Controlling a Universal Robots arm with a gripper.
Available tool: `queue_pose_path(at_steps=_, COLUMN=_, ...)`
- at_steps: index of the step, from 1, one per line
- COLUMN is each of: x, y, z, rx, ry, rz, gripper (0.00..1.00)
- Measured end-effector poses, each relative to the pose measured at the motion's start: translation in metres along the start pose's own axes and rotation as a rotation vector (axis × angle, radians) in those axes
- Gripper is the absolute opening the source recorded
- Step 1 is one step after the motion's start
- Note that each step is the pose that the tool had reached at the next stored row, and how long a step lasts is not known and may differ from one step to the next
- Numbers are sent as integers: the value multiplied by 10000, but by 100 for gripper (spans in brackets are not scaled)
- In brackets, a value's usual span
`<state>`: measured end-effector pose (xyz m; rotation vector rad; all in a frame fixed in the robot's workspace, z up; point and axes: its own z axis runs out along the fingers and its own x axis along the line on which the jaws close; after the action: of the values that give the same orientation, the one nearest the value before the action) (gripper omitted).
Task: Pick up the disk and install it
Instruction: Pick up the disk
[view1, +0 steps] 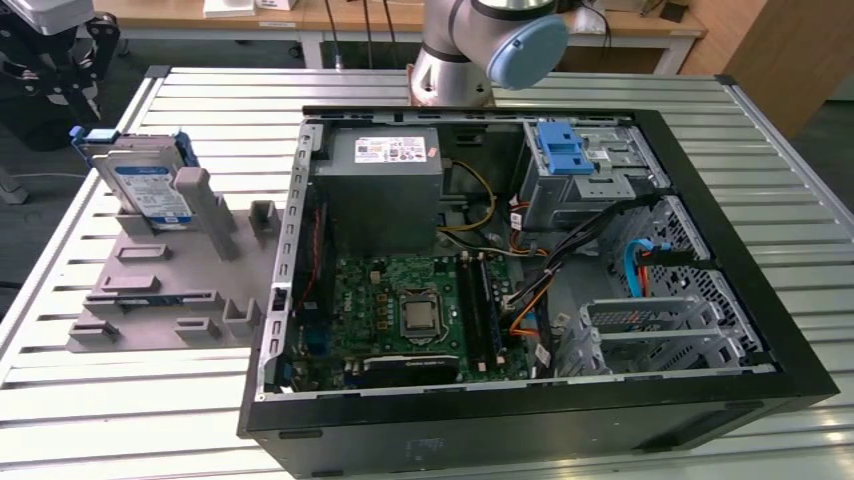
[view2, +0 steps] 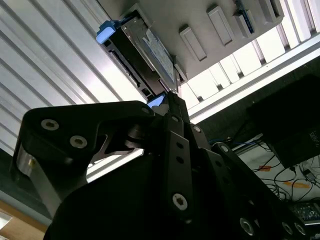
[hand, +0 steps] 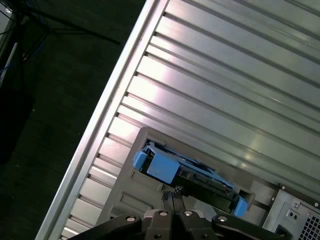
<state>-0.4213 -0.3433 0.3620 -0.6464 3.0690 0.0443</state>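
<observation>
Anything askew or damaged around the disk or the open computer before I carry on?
Nothing stands out. The disk stands on edge in its grey holder, blue frame whole. The computer lies open with its cables inside. The claw is shut, close to the disk.

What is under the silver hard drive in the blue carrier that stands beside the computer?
A grey plastic holder on the slatted metal table carries the silver hard drive upright. Its lower edge is hidden behind the holder's posts.

Slatted metal table (view1: 134, 425): grey fixture (view1: 147, 295) set on it at exterior view's left, open PC case (view1: 534, 435) placed just beside, arm base (view1: 447, 78) mounted behind.
</observation>
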Motion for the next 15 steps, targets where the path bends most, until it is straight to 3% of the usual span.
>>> queue_pose_path(at_steps=15, x=0, y=0, z=0, rx=-4, ry=10, rz=-341, gripper=11)
